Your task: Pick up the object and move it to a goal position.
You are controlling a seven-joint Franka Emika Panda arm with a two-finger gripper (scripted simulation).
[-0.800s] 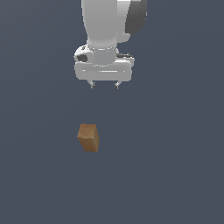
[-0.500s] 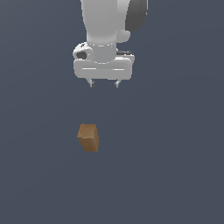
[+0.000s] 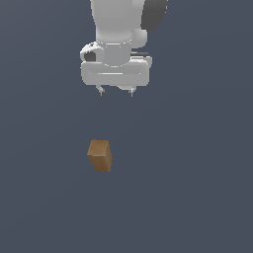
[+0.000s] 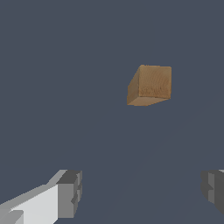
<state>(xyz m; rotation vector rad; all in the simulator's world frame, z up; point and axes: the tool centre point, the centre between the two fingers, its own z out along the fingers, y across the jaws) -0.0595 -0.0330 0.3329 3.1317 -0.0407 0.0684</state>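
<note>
Hand (image 3: 116, 92) spread wide, holding nothing; block (image 3: 100, 155) sits well apart below it, bare bench (image 3: 197, 188) on every side.

From my exterior view the white robot arm (image 3: 121, 29) cut off by the frame's top edge, its fingertips (image 3: 102, 92) too small to judge, wrist view's grey finger pads (image 4: 70, 193) clipped at the bottom corners

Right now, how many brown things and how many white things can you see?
Brown: 1, the wooden block
White: 1, the robot arm with its claw
Total: 2
</note>
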